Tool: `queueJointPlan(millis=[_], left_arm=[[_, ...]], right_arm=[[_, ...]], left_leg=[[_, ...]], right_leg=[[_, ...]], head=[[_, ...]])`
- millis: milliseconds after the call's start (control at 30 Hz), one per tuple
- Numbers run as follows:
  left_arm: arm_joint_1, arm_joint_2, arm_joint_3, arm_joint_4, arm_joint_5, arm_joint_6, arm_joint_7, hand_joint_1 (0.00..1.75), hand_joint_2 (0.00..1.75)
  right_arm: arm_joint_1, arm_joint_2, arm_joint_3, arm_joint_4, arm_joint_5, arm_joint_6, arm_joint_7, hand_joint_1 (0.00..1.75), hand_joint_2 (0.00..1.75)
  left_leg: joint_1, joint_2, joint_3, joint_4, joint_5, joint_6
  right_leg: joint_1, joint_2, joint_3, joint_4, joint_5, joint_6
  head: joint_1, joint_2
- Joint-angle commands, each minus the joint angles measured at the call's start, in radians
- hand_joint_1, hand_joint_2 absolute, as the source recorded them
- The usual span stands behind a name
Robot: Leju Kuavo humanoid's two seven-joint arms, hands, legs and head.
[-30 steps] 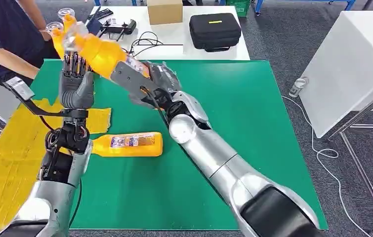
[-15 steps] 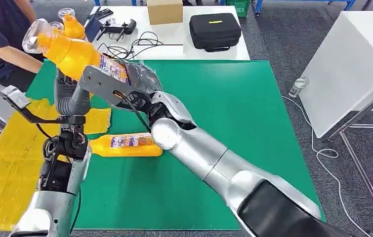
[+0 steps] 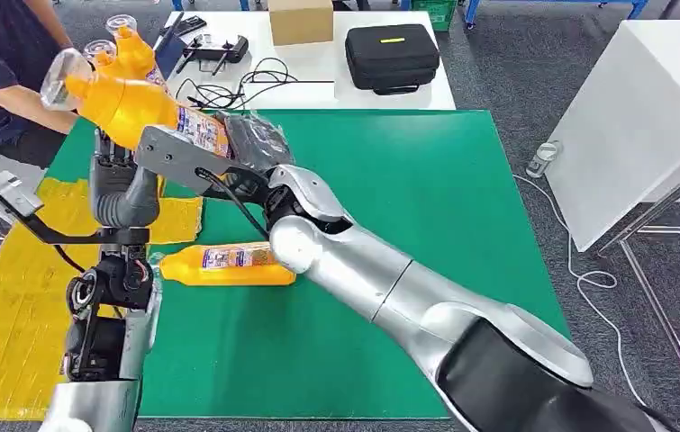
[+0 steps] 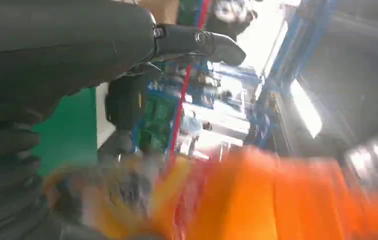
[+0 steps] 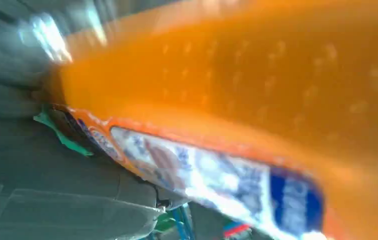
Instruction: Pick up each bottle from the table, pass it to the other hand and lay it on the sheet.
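Head view shows my right hand (image 3: 250, 144) gripping an orange bottle (image 3: 129, 101) raised over the far left corner of the green mat (image 3: 426, 234), neck pointing away. My left hand (image 3: 120, 184) stands upright just beneath that bottle; whether its fingers touch it I cannot tell. A second orange bottle (image 3: 228, 264) lies on the mat near its left edge, beside the yellow sheet (image 3: 12, 297).

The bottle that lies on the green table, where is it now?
In the head view, the lying bottle rests on its side on the green table, left of centre, between the left arm and the right arm, near the yellow sheet.
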Motion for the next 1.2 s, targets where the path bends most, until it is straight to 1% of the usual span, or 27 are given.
queueJointPlan(millis=[33, 133, 167, 233, 267, 367, 467, 500, 700, 833, 867, 900, 1033, 1200], left_arm=[[-0.028, -0.016, -0.045, -0.035, -0.004, 0.004, 0.012, 0.0, 1.75], [-0.026, -0.019, -0.049, -0.047, -0.005, 0.007, 0.021, 0.0, 1.75], [-0.023, -0.022, -0.058, -0.058, -0.007, 0.005, 0.029, 0.0, 1.75], [-0.025, -0.028, -0.074, -0.064, -0.009, 0.006, 0.042, 0.0, 1.75], [-0.028, -0.03, -0.08, -0.063, -0.009, 0.008, 0.045, 0.0, 1.75], [-0.047, -0.036, -0.099, -0.044, -0.007, 0.008, 0.058, 0.0, 1.75], [-0.064, -0.039, -0.103, -0.025, -0.003, 0.011, 0.062, 0.0, 1.75], [-0.071, -0.04, -0.104, -0.018, 0.0, 0.01, 0.065, 0.0, 1.75], [-0.075, -0.042, -0.104, -0.017, 0.001, 0.009, 0.065, 0.0, 1.75], [-0.097, -0.044, -0.114, 0.018, 0.001, -0.006, 0.072, 0.0, 1.75], [-0.106, -0.043, -0.118, 0.031, 0.0, -0.007, 0.072, 0.0, 1.75], [-0.114, -0.043, -0.12, 0.044, -0.002, -0.006, 0.071, 0.0, 1.75], [-0.129, -0.042, -0.118, 0.048, -0.003, 0.0, 0.062, 0.0, 1.75], [-0.105, -0.043, -0.111, -0.007, -0.002, 0.005, 0.068, 0.0, 1.75]], right_arm=[[-0.034, 0.005, 0.07, 0.081, 0.0, 0.006, 0.0, 1.75, 1.75], [-0.035, 0.005, 0.066, 0.09, 0.005, 0.0, 0.007, 1.75, 1.75], [-0.037, 0.005, 0.056, 0.102, 0.002, -0.001, 0.006, 1.75, 1.75], [-0.04, 0.005, 0.045, 0.118, 0.006, 0.002, 0.0, 1.75, 1.75], [-0.04, 0.005, 0.04, 0.12, 0.008, 0.006, -0.002, 1.75, 1.75], [-0.037, 0.005, 0.035, 0.109, 0.018, 0.01, 0.004, 1.75, 1.75], [-0.037, 0.005, 0.031, 0.098, 0.024, 0.008, 0.011, 1.75, 1.75], [-0.036, 0.005, 0.03, 0.092, 0.027, 0.008, 0.014, 1.75, 1.75], [-0.037, 0.005, 0.03, 0.091, 0.028, 0.008, 0.015, 1.75, 1.75], [-0.032, 0.005, 0.033, 0.064, 0.044, 0.007, 0.012, 1.75, 1.75], [-0.028, 0.005, 0.04, 0.048, 0.047, 0.013, 0.014, 1.75, 1.75], [-0.023, 0.005, 0.048, 0.024, 0.047, 0.017, 0.018, 1.75, 1.75], [0.018, 0.005, 0.132, -0.095, 0.049, 0.04, 0.053, 1.75, 1.75], [0.07, 0.005, 0.213, -0.142, 0.028, 0.052, 0.074, 1.75, 1.75]], left_leg=[[0.001, 0.0, 0.001, 0.0, -0.001, -0.001], [0.001, -0.002, 0.002, 0.0, -0.001, -0.001], [0.001, -0.001, 0.001, 0.0, 0.0, -0.001], [0.001, -0.002, 0.002, 0.001, -0.001, -0.001], [0.001, -0.002, 0.001, 0.001, -0.001, -0.001], [0.001, -0.003, 0.002, 0.002, -0.001, -0.001], [0.001, -0.002, 0.0, 0.001, 0.0, -0.001], [0.001, -0.003, 0.001, 0.002, -0.001, -0.001], [0.0, -0.002, 0.001, 0.001, 0.0, -0.001], [0.001, -0.003, 0.002, 0.001, -0.001, -0.001], [0.001, -0.002, 0.0, 0.001, 0.0, -0.001], [0.001, -0.003, 0.002, 0.001, -0.001, -0.001], [0.002, -0.002, 0.003, 0.001, -0.001, -0.001], [0.001, 0.0, 0.003, -0.001, -0.001, -0.001]], right_leg=[[0.001, -0.001, 0.001, 0.0, -0.001, 0.0], [0.001, -0.004, 0.003, 0.0, -0.002, 0.0], [0.001, -0.003, 0.001, 0.0, -0.001, 0.0], [0.002, -0.004, 0.004, 0.0, -0.002, 0.001], [0.001, -0.004, 0.002, 0.0, -0.001, 0.001], [0.001, -0.006, 0.003, 0.0, -0.002, 0.001], [0.001, -0.004, 0.001, 0.0, -0.001, 0.0], [0.002, -0.006, 0.003, 0.0, -0.002, 0.001], [0.001, -0.004, 0.001, 0.0, -0.001, 0.0], [0.002, -0.006, 0.003, 0.0, -0.002, 0.001], [0.001, -0.004, 0.001, 0.0, -0.001, 0.0], [0.001, -0.005, 0.003, 0.0, -0.002, 0.0], [0.002, -0.005, 0.003, 0.0, -0.002, 0.0], [0.001, -0.001, 0.003, -0.001, -0.001, 0.0]], head=[[-0.001, 0.0], [-0.001, 0.0], [-0.001, 0.0], [-0.001, 0.0], [-0.002, 0.0], [-0.001, 0.0], [-0.002, 0.0], [-0.001, 0.0], [-0.002, 0.0], [-0.001, 0.0], [-0.002, 0.0], [-0.001, 0.0], [-0.001, 0.0], [-0.002, 0.0]])
